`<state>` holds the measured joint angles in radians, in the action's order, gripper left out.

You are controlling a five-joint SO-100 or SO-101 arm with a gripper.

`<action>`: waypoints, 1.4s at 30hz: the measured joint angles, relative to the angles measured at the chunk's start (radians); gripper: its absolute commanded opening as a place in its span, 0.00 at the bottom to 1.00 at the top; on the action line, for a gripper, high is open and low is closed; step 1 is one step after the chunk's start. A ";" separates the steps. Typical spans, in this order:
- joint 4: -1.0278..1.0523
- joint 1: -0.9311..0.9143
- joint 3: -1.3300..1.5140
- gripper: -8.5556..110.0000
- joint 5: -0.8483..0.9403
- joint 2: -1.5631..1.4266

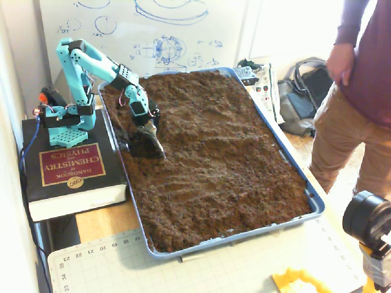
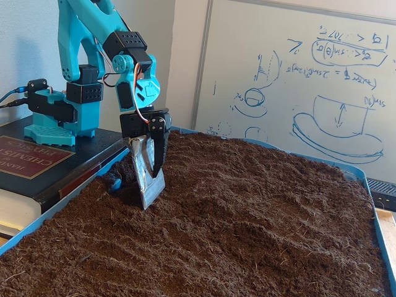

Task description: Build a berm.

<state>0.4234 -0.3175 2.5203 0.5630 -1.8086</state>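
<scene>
Loose dark brown soil point(image 1: 214, 152) point(image 2: 247, 216) fills a blue tray point(image 1: 295, 163) point(image 2: 62, 202). Its surface is rippled and uneven, and I cannot make out a distinct berm in either fixed view. The teal arm reaches from the tray's left side. My gripper point(image 1: 153, 148) point(image 2: 152, 185) points down, with its silver blade-like finger dug into the soil near the left rim. The black finger lies against the blade, so the gripper looks shut with nothing held. A small hollow shows in the soil just left of the blade.
The arm's base stands on a thick black chemistry handbook point(image 1: 70, 168) point(image 2: 31, 161) left of the tray. A person point(image 1: 360, 91) stands at the right. A camera point(image 1: 369, 220) sits at the lower right, with a cutting mat point(image 1: 214, 268) in front. A whiteboard point(image 2: 297, 80) is behind.
</scene>
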 measured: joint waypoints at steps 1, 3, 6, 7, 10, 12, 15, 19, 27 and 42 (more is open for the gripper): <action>-0.006 0.000 0.012 0.08 0.000 -0.006; -0.029 0.025 0.173 0.08 0.000 -0.137; -0.040 0.078 0.454 0.08 -0.003 -0.284; -0.046 0.086 0.477 0.08 -0.005 -0.308; -0.048 0.092 0.492 0.08 -0.005 -0.330; -0.048 0.092 0.495 0.08 -0.005 -0.331; -0.048 0.092 0.495 0.08 -0.005 -0.331; -0.048 0.092 0.495 0.08 -0.005 -0.331; -0.048 0.092 0.495 0.08 -0.005 -0.331; -0.048 0.092 0.495 0.08 -0.005 -0.331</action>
<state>0.3758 -0.2255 3.0158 0.5584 -2.1399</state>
